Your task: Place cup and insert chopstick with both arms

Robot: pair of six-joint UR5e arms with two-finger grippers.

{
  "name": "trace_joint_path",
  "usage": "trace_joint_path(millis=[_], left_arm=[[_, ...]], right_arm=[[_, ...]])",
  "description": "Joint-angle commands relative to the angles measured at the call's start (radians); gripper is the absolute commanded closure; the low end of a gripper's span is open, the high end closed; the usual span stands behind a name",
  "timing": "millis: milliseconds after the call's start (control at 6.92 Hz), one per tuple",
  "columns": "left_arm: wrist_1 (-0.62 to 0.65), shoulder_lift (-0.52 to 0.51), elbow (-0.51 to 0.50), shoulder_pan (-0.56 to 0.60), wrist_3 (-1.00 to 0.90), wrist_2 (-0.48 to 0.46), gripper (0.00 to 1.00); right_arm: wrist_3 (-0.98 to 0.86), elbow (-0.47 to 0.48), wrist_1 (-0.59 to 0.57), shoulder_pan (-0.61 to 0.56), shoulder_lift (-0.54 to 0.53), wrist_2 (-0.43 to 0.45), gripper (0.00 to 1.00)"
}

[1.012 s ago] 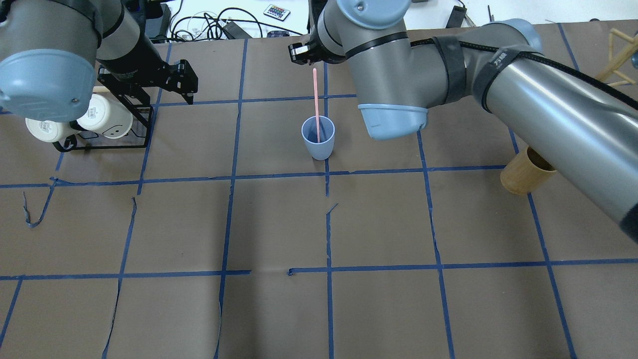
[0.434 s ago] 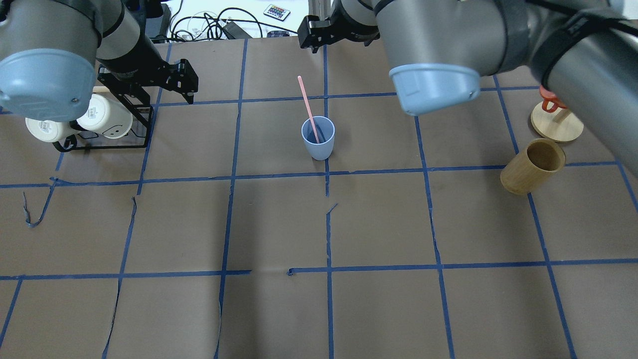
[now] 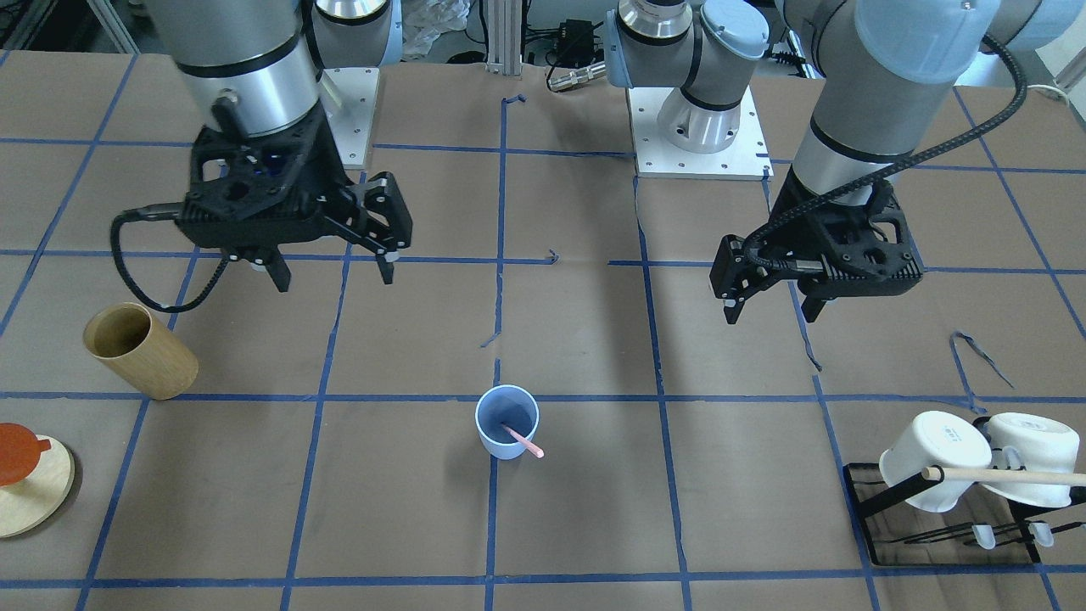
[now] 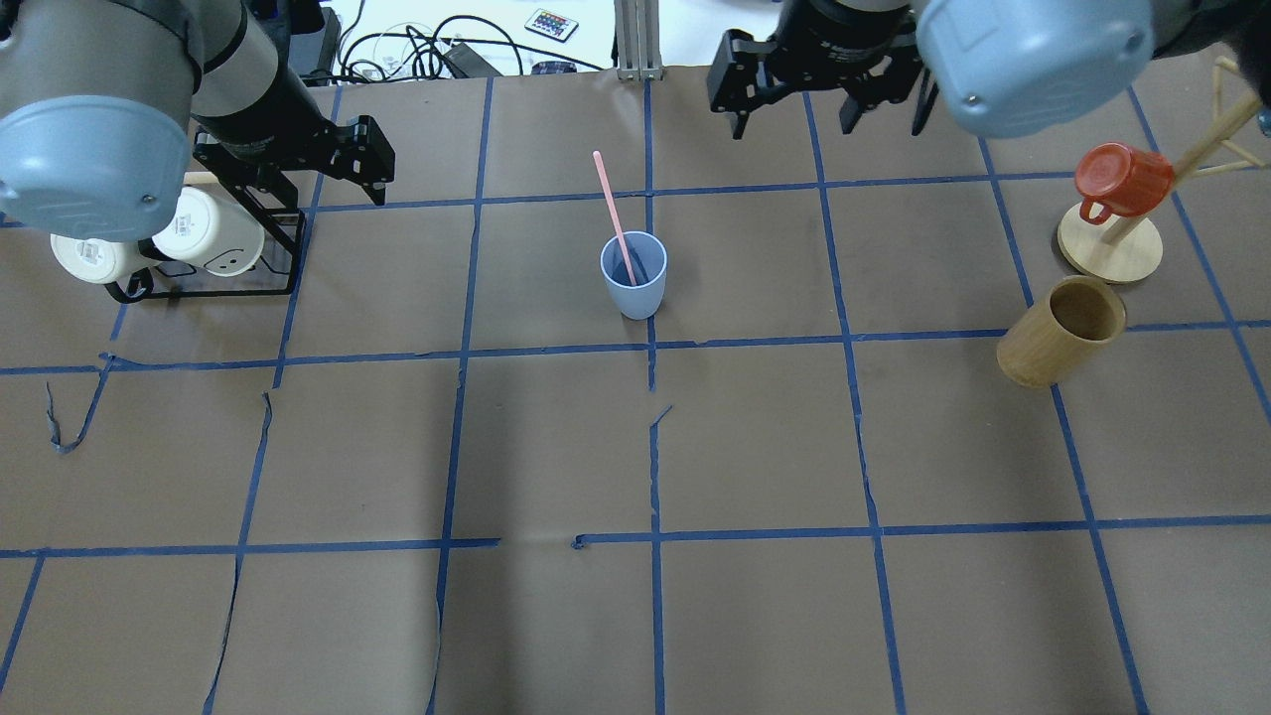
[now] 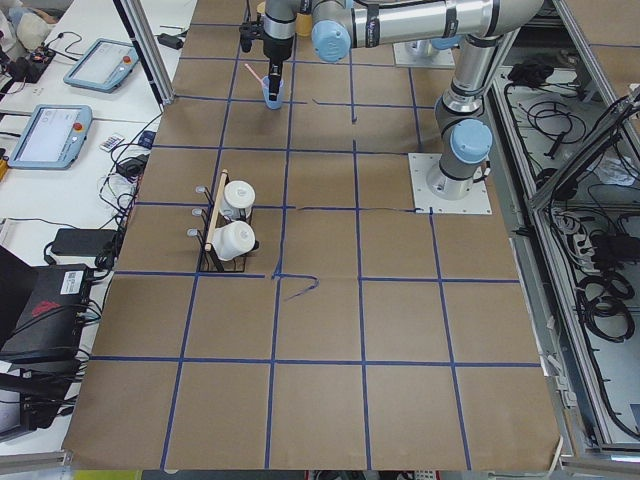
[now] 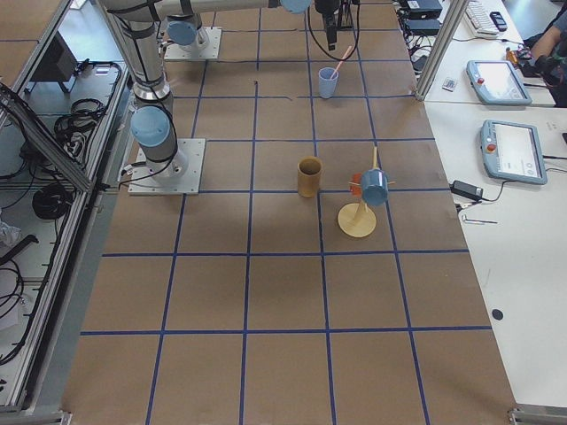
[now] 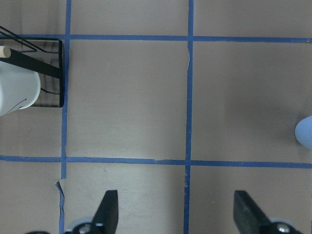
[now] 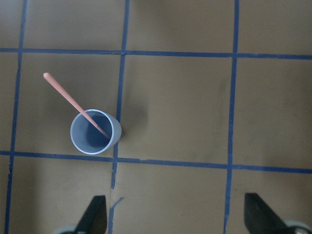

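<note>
Moved: right gripper (image 4: 794,121) has swung away from above the blue cup (image 4: 634,283) toward the right end of the worktop (image 4: 556,447), along the far edge. The pink chopstick (image 4: 614,207) it let go has tipped over to lean on the rim.
Cup: upright, toward the far edge, about midway between the two ends.
Chopstick: lower end inside the cup, upper end slanting out toward the left end.
Right jaws: spread wide, nothing between them.
Left gripper (image 3: 770,316): hovering near the mug rack (image 3: 933,547) at the left end, jaws wide and empty.
Step, as I read it: retreat after release; both parts of the job look done.
Doing it well: I'd keep height while clearing off and give the leaning stick a wide berth. I'd also mind the red mug (image 4: 1122,177) and wooden tumbler (image 4: 1060,333) near the right end.
</note>
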State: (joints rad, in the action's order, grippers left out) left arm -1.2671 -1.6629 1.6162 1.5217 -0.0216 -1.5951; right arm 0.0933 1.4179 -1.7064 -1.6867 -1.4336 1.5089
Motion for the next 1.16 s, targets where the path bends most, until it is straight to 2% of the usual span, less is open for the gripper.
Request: trace_joint_path(millis=[0, 434, 1012], left_arm=[[0.0, 0.0, -0.004, 0.0, 0.005, -0.005, 0.13], [-0.026, 0.026, -0.006, 0.017, 0.04, -0.009, 0.1], [-0.064, 0.05, -0.007, 0.021, 0.045, 0.015, 0.09]], right_arm=[[-0.079, -0.001, 0.219, 0.111, -0.024, 0.005, 0.0], [-0.095, 0.015, 0.339, 0.17, -0.057, 0.045, 0.0], [-0.086, 0.019, 0.329, 0.177, -0.057, 0.04, 0.0]])
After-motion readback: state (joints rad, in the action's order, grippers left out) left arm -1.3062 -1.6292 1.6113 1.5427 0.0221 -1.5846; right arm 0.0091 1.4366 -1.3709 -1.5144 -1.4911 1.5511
